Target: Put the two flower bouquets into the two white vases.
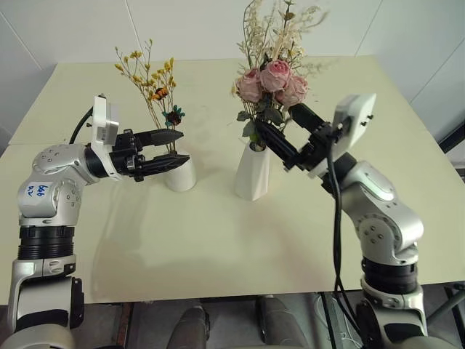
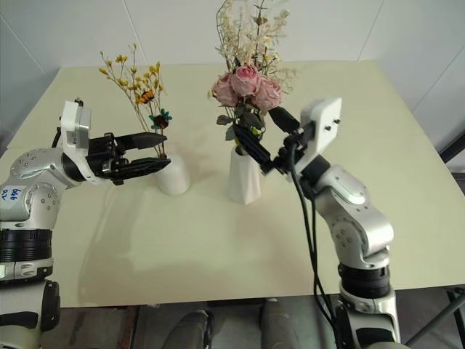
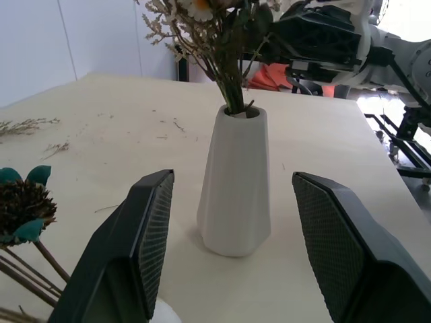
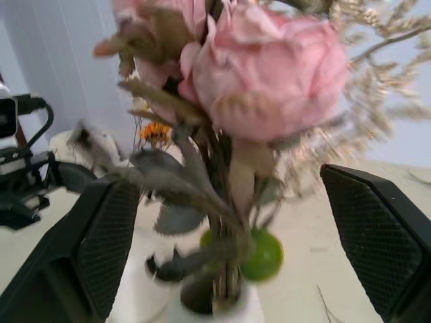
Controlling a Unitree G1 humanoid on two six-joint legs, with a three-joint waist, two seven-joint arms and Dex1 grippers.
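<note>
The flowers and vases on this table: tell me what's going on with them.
Both bouquets stand in vases. The pink rose bouquet sits in the taller faceted vase, with the right pincer open around its stems. The yellow-orange bunch stands in the squat vase; the left pincer is open beside those stems, gripping nothing.

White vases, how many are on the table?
2. The short white vase stands by the left gripper, holding yellow flowers. The tall white vase beside it holds pink roses.
</note>
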